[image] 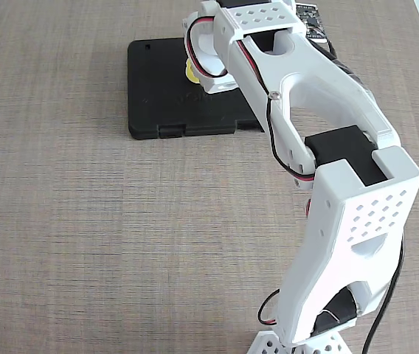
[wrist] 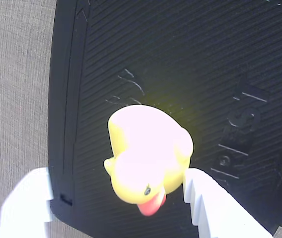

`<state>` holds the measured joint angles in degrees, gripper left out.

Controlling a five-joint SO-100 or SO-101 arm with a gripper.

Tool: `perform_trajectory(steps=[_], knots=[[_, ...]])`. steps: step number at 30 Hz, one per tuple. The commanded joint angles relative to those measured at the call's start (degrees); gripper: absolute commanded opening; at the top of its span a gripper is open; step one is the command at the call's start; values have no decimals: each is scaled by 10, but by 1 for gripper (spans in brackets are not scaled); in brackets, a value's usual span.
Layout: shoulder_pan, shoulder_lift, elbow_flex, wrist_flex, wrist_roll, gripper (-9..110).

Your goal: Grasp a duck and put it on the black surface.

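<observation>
The arm rises from its base at the near right of the bench and reaches toward the far centre, over the black surface. This flat case lies on the far part of the bench, with two latch tabs on its near edge in the fixed view.

In the fixed view only a small yellow patch of the duck shows, at the left side of the arm's white head, above the case.

In the wrist view the duck lies over the ribbed black surface, its red-orange beak pointing toward the bottom of the picture and one black eye visible. The pincer stands apart. Its right finger touches or nearly touches the duck's side; the left finger stands clear of it, with a gap between. Whether the duck rests on the case or is slightly above it cannot be told.
</observation>
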<state>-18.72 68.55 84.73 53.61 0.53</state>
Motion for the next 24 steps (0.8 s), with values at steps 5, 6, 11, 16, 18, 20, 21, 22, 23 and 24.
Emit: perform_trajectory(steps=[5,6,11,16,18,20,21,22,23,24], knots=[[51,192,-12,5,3,28],[62,225,-8,11,3,27],[80,412,45,59,3,19],[89,600,135,113,3,10],[90,676,192,136,3,6],[98,758,262,156,3,2],[105,801,301,159,3,0],[114,844,339,162,3,-1],[125,886,379,162,3,-1],[136,927,417,162,3,-1]])
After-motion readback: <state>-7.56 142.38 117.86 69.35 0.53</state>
